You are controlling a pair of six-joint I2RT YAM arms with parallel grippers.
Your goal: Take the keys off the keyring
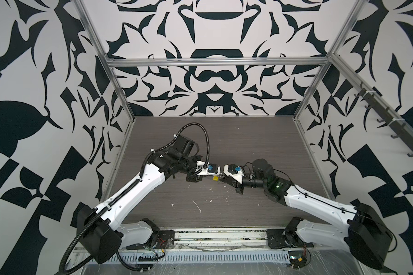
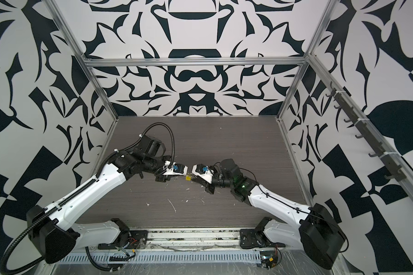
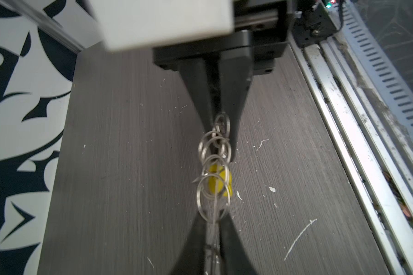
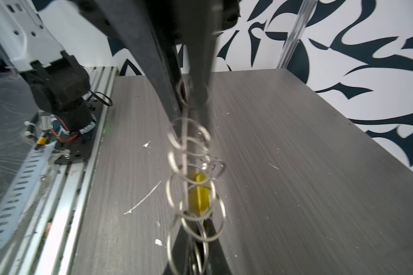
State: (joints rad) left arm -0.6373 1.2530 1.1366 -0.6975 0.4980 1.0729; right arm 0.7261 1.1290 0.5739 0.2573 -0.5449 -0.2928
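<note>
No key is off yet: the yellow-headed key [image 3: 218,182] hangs on the keyring [image 4: 184,152] above the worktop [image 3: 129,166]. The right hand [image 3: 221,140] pinches the keyring's rim. Whether the left hand [image 3: 212,223] grips it, I cannot tell.

Extended the left arm [image 1: 141,185] in from 7 o'clock and the right arm [image 1: 320,202] in from 5 o'clock. Pointed the left gripper [image 3: 212,228] toward 3 o'clock and the right gripper [image 3: 221,142] toward 9 o'clock, tips nearly meeting at centre. Held left jaws slightly parted, right jaws pinched close.
</note>
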